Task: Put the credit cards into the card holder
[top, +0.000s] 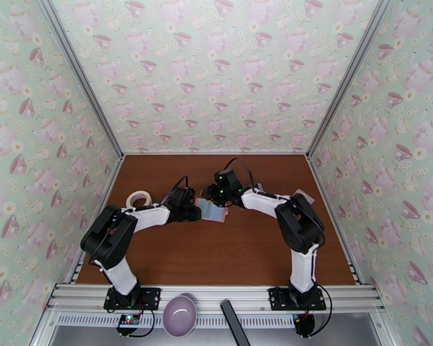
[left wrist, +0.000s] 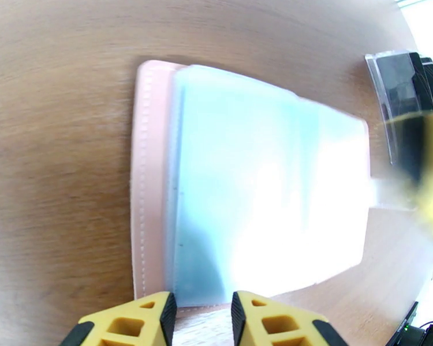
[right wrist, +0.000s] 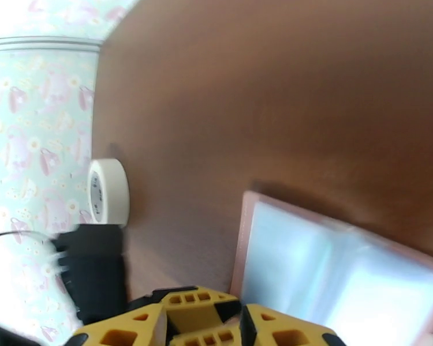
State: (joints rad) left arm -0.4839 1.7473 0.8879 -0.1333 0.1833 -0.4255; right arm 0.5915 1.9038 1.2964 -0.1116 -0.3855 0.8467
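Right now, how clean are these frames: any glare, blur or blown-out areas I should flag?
Left wrist: glare washes out the clear pockets of the card holder, and the frame's right side is motion-smeared. Right wrist: the card holder is soft and blurred, the tape roll is a bit crisper, and the top-left corner is overexposed. Top external: evenly lit and sharp, though the card holder looks small.

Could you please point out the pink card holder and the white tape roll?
Pink rectangular fold-over card holder (left wrist: 150, 185), left wrist view, stitched pink edge.
White round tape roll (right wrist: 114, 191), right wrist view, outer band.
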